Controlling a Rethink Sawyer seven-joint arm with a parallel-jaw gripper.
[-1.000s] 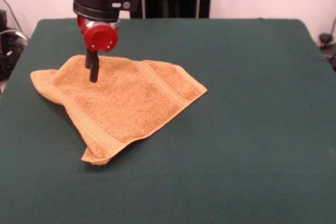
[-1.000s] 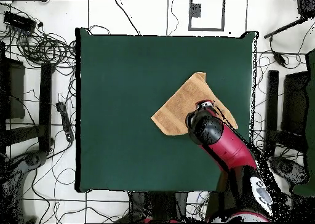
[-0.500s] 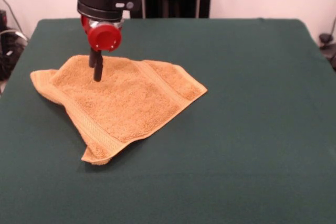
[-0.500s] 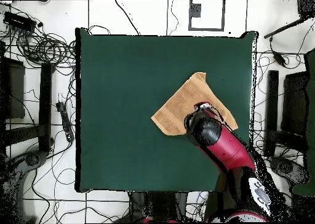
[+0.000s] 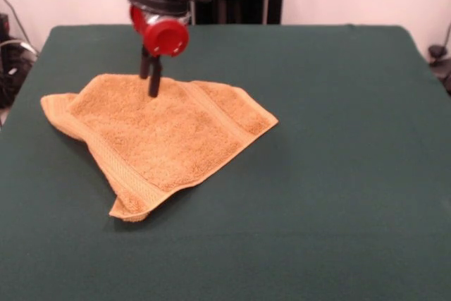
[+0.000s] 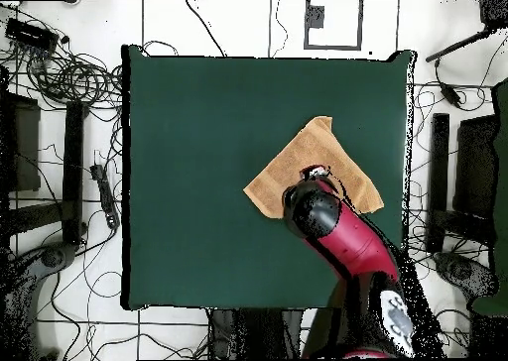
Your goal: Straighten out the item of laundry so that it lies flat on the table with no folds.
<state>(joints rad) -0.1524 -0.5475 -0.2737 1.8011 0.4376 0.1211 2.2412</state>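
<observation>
- Towel (image 5: 158, 139) lies rumpled on the table (image 5: 338, 174), one corner folded under (nearest the camera).
- My hand (image 5: 151, 89) hovers above its far edge, fingers fully open, empty.

Arm reaches down — tool (image 5: 153, 84) vertical, its fingers fully open.
</observation>
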